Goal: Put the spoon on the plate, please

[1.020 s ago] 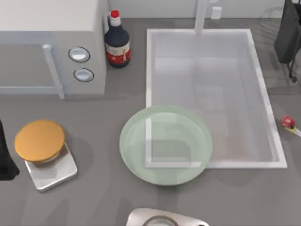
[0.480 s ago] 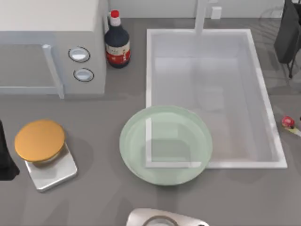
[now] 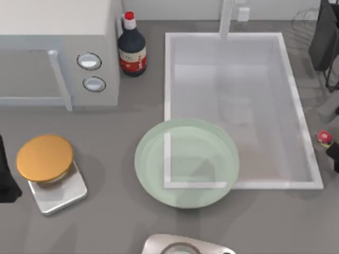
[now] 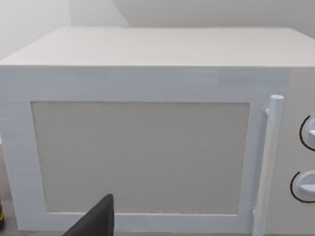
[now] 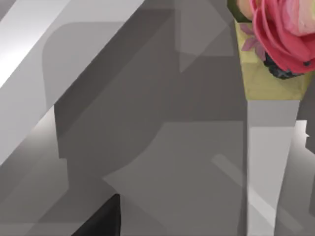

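Observation:
The pale green glassy plate (image 3: pixel 185 163) lies in the middle of the table, overlapping the sink's front left corner. The spoon (image 3: pixel 324 137) is at the table's far right edge, beside the sink; its red knob shows there. My right gripper (image 3: pixel 333 154) enters as a dark shape at that edge, just in front of the knob and covering the handle. In the right wrist view the spoon's white handle (image 5: pixel 266 167) runs close below the camera, ending in a pink-red flower-like knob (image 5: pixel 278 29). My left arm (image 3: pixel 6 177) is parked at the left edge.
A white sink (image 3: pixel 297 106) fills the back right. A microwave (image 3: pixel 53 53) (image 4: pixel 147 147) and a dark bottle (image 3: pixel 132 47) stand at the back left. An orange disc (image 3: pixel 45 157) rests on a scale (image 3: pixel 63 194). A metal object (image 3: pixel 183 246) sits at the front edge.
My right gripper has come into the top view at the right edge and now covers the spoon's white handle. Its shadow has shifted over the sink and plate. The spoon and plate have not moved.

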You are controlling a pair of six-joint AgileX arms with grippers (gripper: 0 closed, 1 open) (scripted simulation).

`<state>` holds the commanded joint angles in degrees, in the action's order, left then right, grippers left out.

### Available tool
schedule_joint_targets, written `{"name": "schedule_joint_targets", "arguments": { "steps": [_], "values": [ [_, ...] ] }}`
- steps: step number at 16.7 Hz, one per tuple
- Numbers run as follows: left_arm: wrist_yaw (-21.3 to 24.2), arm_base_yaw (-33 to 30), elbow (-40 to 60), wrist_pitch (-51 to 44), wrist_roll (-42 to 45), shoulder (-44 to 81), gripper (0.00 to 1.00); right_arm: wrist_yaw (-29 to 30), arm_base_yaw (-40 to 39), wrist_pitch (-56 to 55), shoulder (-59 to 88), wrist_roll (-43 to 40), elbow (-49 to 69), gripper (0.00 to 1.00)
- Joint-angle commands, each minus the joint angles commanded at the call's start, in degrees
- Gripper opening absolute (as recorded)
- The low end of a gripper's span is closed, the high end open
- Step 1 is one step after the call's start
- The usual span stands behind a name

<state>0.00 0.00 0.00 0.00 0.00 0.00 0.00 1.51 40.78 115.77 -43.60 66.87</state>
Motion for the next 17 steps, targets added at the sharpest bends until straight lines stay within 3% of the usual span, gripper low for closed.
{"name": "schedule_joint_targets", "arguments": {
  "steps": [3, 16, 17],
  "values": [
    [0.0, 0.0, 0.0, 0.0, 0.0, 0.0, 1.0, 0.0, 0.0, 0.0, 0.0, 0.0, 0.0, 1.0],
    [0.0, 0.0, 0.0, 0.0, 0.0, 0.0, 1.0, 0.0, 0.0, 0.0, 0.0, 0.0, 0.0, 0.02],
    [0.0, 0.0, 0.0, 0.0, 0.0, 0.0, 1.0, 0.0, 0.0, 0.0, 0.0, 0.0, 0.0, 0.0]
  ]
}}
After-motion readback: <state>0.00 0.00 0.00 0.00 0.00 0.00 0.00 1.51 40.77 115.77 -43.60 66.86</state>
